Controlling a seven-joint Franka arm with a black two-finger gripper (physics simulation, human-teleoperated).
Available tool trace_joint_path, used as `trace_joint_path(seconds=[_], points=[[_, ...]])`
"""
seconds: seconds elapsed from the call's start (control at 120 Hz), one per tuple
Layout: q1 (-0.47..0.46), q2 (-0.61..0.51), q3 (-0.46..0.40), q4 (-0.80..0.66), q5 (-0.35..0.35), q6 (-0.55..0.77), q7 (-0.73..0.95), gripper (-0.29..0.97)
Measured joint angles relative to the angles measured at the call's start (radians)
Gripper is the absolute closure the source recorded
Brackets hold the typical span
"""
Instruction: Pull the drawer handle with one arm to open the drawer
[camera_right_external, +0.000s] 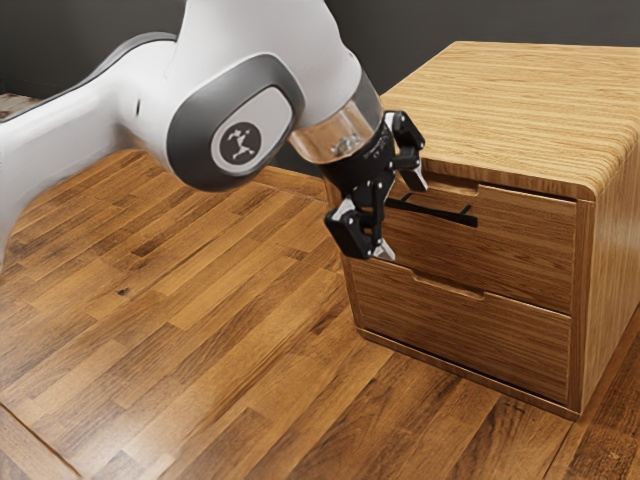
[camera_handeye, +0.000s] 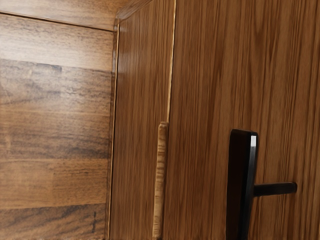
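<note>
Black 2-finger hand (camera_right_external: 400, 218) is open, fingers spread above and below the thin black bar handle (camera_right_external: 440, 212) at its exterior-view left end, not clamped on it. Handle sits on the top drawer (camera_right_external: 500, 245) of the 2-drawer light wooden cabinet (camera_right_external: 530, 100), standing on the brown plank surface (camera_right_external: 180, 330).

No legible text or numbers

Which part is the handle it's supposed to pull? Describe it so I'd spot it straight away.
Find the wooden cabinet on the exterior view's right, with two drawers stacked in its front. Across the upper drawer runs a thin black bar handle, standing slightly off the wood. It is the only black fitting on the cabinet; the lower drawer shows no such bar.
</note>
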Motion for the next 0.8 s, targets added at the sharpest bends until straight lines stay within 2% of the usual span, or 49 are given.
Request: trace_joint_path(seconds=[0.45,0.8], points=[[-0.081,-0.005,0.003,0.007,0.003,-0.008,-0.02,0.0],[-0.092,-0.006,0.005,0.008,0.003,-0.013,-0.029,0.0]])
